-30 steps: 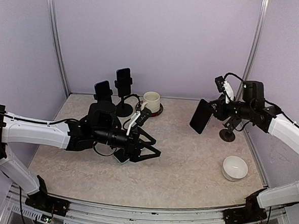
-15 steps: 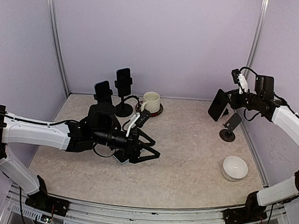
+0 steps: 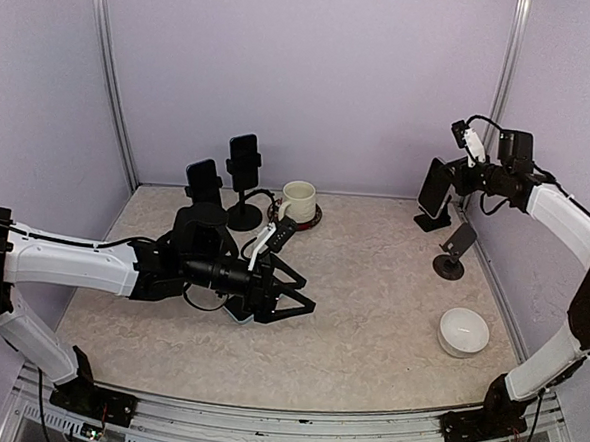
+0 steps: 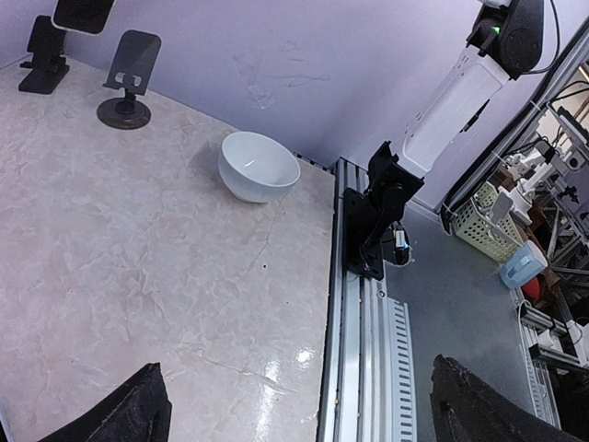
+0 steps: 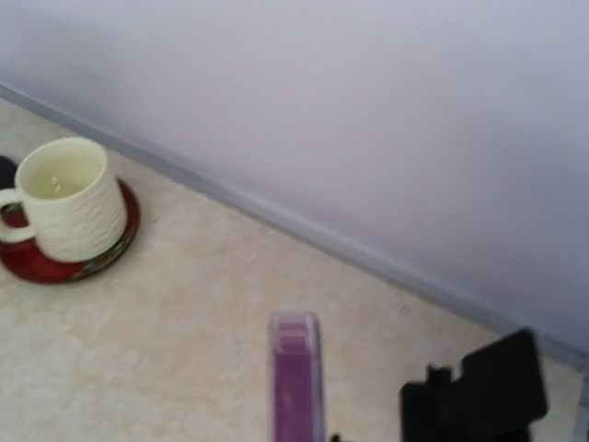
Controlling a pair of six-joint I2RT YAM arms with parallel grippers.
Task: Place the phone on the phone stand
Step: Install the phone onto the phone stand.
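**Phone carried to the back-right stand**

The right fingers (image 3: 447, 186) are clamped together on the phone (image 3: 434, 187). They hold it upright in the air at the back right of the surface (image 3: 369, 316), close over the angular black phone stand (image 3: 433, 222). In the left wrist view the phone sits above and slightly to one side of that stand, so it appears not yet seated, though the overhead view cannot confirm a gap. A second, round-based stand (image 3: 454, 256) is empty just beside it, and a white bowl (image 3: 464, 332) lies nearer the arms. The left fingers (image 4: 124, 414) are spread wide apart, low over the middle of the surface, and play no part here.

Handling, as a judgement: the phone is a thin, rigid slab. It is probably fairly light, with smooth faces that may slip in a narrow grip and glass that would not tolerate a drop. It is best held across its long edges near the upper half. That leaves the lower end free to settle into the stand's lip before release.
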